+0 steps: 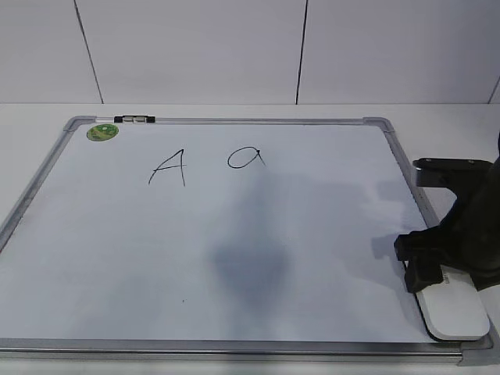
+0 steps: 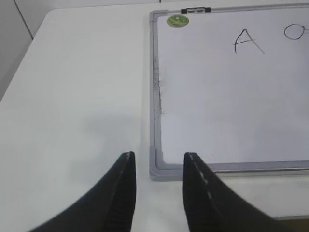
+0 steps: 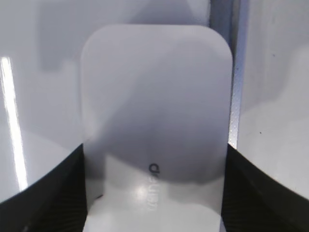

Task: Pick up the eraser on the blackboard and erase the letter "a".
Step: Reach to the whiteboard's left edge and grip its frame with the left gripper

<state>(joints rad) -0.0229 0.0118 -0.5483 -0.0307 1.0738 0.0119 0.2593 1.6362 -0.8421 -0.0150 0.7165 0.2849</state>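
The white eraser (image 1: 457, 316) lies at the near right corner of the blackboard (image 1: 234, 121). In the right wrist view the eraser (image 3: 154, 121) fills the gap between the black fingers, grey lettering on top. My right gripper (image 1: 433, 281) (image 3: 154, 193) is shut on its two long sides. The letter "a" (image 1: 246, 158) (image 2: 295, 32) is written near the board's far edge, right of centre. My left gripper (image 2: 159, 159) hangs open and empty over the table at the board's near left corner (image 2: 161, 166); it does not show in the exterior view.
A capital "A" (image 1: 169, 167) (image 2: 246, 42) stands left of the "a". A round green sticker (image 1: 102, 132) and a black-and-silver clip (image 1: 134, 119) sit at the far left corner. White table surrounds the board; a panelled wall stands behind.
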